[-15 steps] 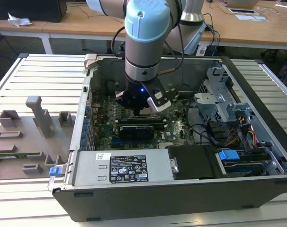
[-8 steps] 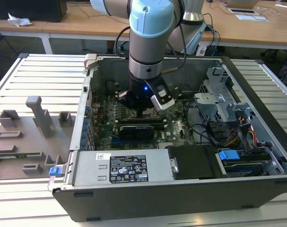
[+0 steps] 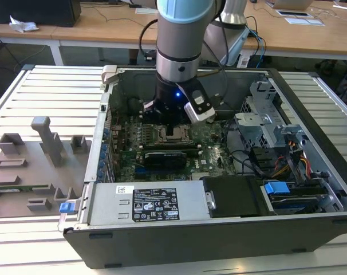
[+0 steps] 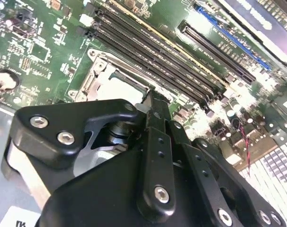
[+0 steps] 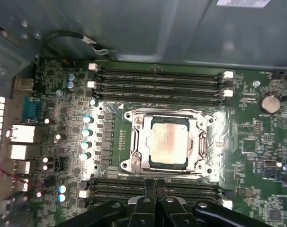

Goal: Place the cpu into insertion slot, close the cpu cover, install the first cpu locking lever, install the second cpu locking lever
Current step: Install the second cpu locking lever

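The cpu (image 5: 168, 142) shows its pale metal face, lying flat in the insertion slot (image 5: 207, 120) on the green board. The silvery cpu cover (image 5: 139, 147) lies down around it, and the chip shows through its window. My gripper (image 5: 155, 182) hangs just above the board beside the socket, over the nearer memory slots, shut with nothing between its fingers. In the second wrist view the black gripper (image 4: 153, 99) stands right at the socket's edge, partly hiding the cpu (image 4: 122, 89). In the exterior view the arm reaches into the open case, with the gripper (image 3: 169, 121) above the socket (image 3: 174, 136).
Long black memory slots (image 5: 157, 80) flank the socket on two sides. A black card (image 3: 172, 156), the power supply (image 3: 145, 203) and a drive cage (image 3: 265, 123) crowd the case. The case walls (image 3: 102, 132) hem the arm in. A grey fixture board (image 3: 30, 160) lies outside, at the exterior view's left.
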`<action>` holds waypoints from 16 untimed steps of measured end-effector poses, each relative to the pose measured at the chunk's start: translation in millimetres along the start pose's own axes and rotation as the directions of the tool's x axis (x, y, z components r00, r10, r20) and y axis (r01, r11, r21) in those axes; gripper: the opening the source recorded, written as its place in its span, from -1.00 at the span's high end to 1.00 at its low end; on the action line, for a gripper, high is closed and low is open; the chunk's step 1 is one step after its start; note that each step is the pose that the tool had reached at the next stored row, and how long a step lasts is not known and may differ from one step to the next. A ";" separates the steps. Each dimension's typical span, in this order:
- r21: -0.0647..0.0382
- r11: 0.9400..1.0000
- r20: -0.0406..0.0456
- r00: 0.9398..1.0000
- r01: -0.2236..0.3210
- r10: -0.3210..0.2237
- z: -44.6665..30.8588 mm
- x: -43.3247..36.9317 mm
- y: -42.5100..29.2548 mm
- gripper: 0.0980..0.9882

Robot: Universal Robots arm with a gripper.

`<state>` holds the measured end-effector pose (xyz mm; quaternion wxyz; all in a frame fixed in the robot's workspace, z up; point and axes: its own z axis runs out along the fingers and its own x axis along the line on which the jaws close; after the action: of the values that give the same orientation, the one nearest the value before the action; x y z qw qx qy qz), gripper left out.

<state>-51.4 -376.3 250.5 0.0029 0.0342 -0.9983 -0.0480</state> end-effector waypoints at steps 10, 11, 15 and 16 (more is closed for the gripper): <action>0.000 1.000 0.000 1.000 0.000 0.000 -38.1 -0.3 3.7 0.97; 0.000 1.000 0.000 1.000 0.000 0.000 -44.0 -0.3 4.2 0.97; 0.000 1.000 0.000 1.000 0.000 0.000 -56.6 -0.3 5.4 0.97; 0.000 1.000 0.000 1.000 0.000 0.000 -58.6 -0.3 5.6 0.97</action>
<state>-51.0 -376.3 309.4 0.0029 0.0342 -0.9983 -0.0480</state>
